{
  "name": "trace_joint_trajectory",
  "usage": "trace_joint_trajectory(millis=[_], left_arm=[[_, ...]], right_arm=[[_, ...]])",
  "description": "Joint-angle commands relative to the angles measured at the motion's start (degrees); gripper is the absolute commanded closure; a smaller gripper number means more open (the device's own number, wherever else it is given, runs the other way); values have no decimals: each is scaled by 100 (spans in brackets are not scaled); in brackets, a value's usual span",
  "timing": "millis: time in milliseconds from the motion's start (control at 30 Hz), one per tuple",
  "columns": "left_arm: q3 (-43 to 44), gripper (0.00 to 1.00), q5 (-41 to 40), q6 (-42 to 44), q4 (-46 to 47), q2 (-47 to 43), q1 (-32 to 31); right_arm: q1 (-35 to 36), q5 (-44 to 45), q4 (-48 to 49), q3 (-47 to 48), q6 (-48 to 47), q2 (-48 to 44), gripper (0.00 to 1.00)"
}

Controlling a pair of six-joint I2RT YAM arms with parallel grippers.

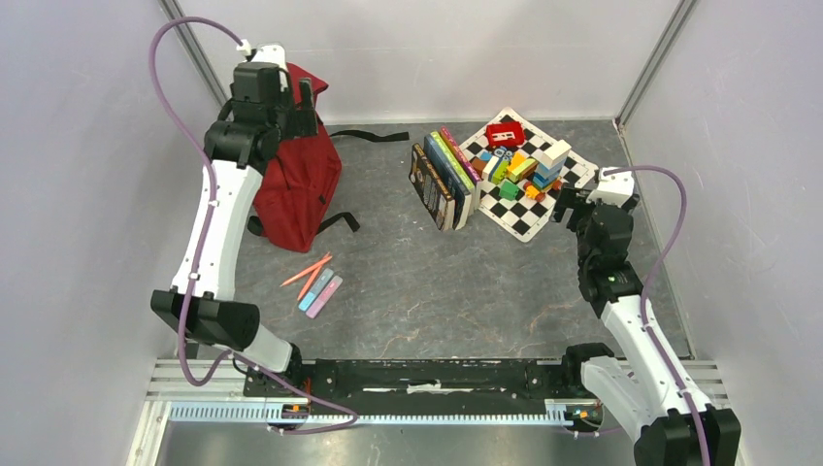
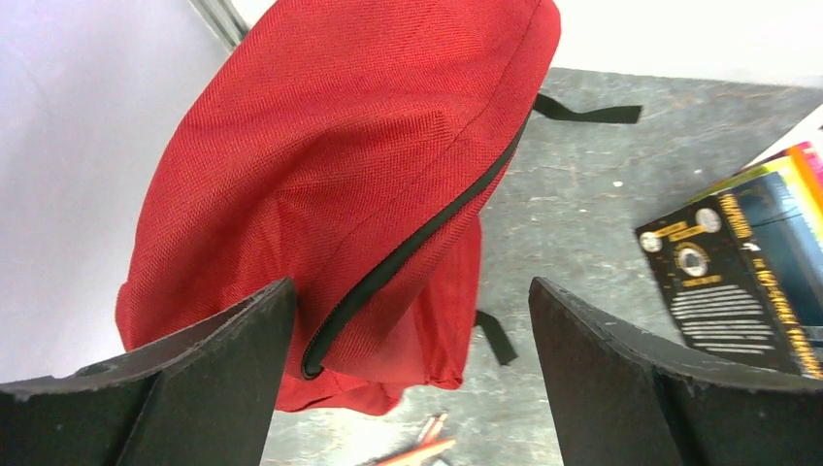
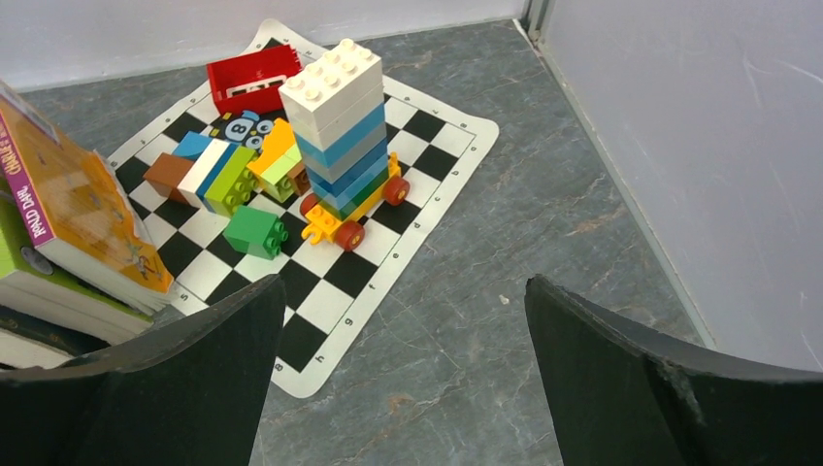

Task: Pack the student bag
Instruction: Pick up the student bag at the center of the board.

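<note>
- The left pincer (image 2: 410, 287) is spread wide and holds nothing. It hovers just over the backpack (image 2: 330, 146), and the zipper (image 2: 427, 225) below it looks shut, so it is probably lined up to open the bag.
- The right pincer (image 3: 403, 287) gapes empty above the tabletop (image 3: 466, 369). Toy blocks (image 3: 335, 146) and books (image 3: 68, 214) lie just ahead, within reach.

Dark-red student bag (image 1: 301, 180) with black zipper (image 2: 417, 233); black-and-white checkered mat (image 3: 320, 301); multicoloured blocks (image 3: 340, 146).
</note>
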Motion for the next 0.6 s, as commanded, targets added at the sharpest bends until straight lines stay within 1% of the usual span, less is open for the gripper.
trace_joint_trajectory(millis=[0,100,167,233,300,333,367,433,467,567], left_arm=[[198,7,-916,1104,233,244,-201],[272,14,-1141,1320,233,457,-221],[362,24,-1159,1432,241,576,-230],[456,41,-1194,1512,252,656,-247],[538,61,-1363,1612,336,676,-273],[558,73,-1451,1665,445,654,-274],[559,82,-1548,1705,600,615,-274],[574,94,-1620,1802,914,543,-274],[641,98,-1593,1842,1029,529,-275],[1002,98,-1227,1989,1144,578,-274]], right_arm=[[0,-330,-16,84,75,53,2],[-5,-430,-61,87,90,35,2],[-2,-447,-84,60,107,0,2],[-4,-455,-97,32,118,-28,2],[-2,-456,-129,40,122,-47,2],[-5,-453,-141,49,128,-54,2],[-1,-453,-146,55,134,-62,2],[-4,-461,-141,69,132,-62,2],[-2,-471,-147,87,126,-49,2],[0,-503,-172,170,110,-14,2]])
